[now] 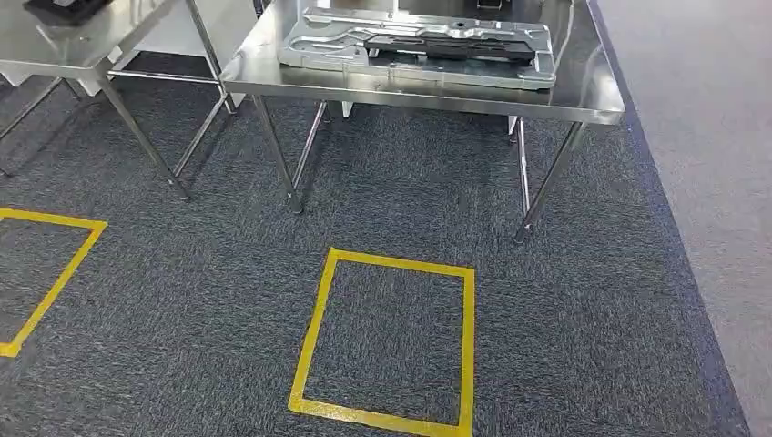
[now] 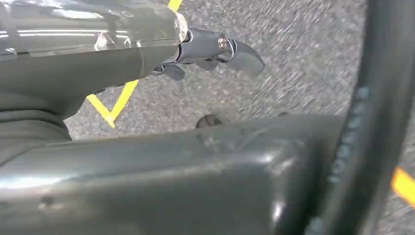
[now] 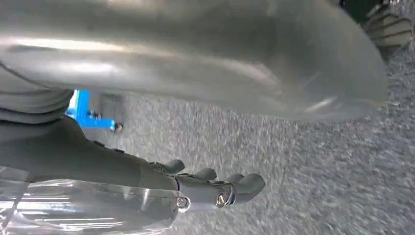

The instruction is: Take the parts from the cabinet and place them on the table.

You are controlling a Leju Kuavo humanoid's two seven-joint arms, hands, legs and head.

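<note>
Head view: the parts lie on a steel counter point(image 1: 583, 96) at the top of the picture, a pale grey moulded part point(image 1: 319, 45) shaped like a flat frame, with a long black part point(image 1: 446, 45) resting across its middle. The grey part sits close to the counter's near edge, the black piece wholly within the outline of the grey one. The counter stands on thin metal legs on dark grey carpet point(image 1: 410, 200). A second steel counter point(image 1: 55, 55) stands to the left, apart from the first, with a dark object point(image 1: 68, 9) at its far corner, cut by the picture's edge. On the carpet in front of the first counter is a yellow tape square point(image 1: 387, 341), and part of another yellow tape square point(image 1: 45, 273) shows at the left edge. To the right the dark carpet meets a lighter grey floor point(image 1: 710, 137).

The left wrist view shows the left hand point(image 2: 210, 51) over the carpet beside a yellow tape line; its fingers point(image 2: 242, 56) are extended and hold nothing. The right wrist view shows the right hand point(image 3: 215, 188) above the carpet, its fingers point(image 3: 249, 183) apart and lightly curved, holding nothing. A blue fitting point(image 3: 85, 115) stands on the floor behind that hand.
</note>
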